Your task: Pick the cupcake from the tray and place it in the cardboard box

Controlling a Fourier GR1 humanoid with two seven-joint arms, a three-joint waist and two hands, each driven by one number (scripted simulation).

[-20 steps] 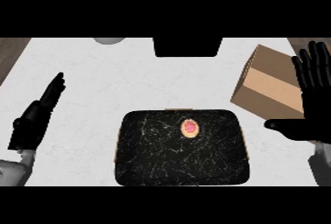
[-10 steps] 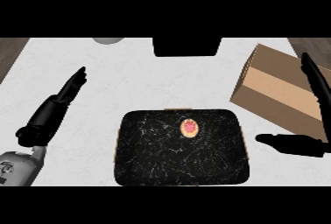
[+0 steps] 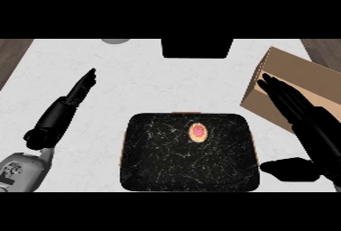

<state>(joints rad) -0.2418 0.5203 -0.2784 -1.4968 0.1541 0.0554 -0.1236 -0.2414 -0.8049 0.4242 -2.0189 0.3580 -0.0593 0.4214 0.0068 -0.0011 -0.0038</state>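
A small cupcake with pink top sits upright on the black marbled tray, in the tray's upper middle. The brown cardboard box lies at the right, beyond the tray's far right corner. My right hand is open with straight fingers stretched over the box's near side, its thumb out beside the tray's right edge. My left hand is open on the left, fingers straight and pointing away, well apart from the tray.
A black object stands at the counter's far edge, with a grey round thing to its left. Wooden floor shows past the white counter's far corners.
My right hand has swung inward and tilted toward the tray, over the box's near side. My left hand has moved inward, its fingers tilted more to the right. The cupcake stayed put.
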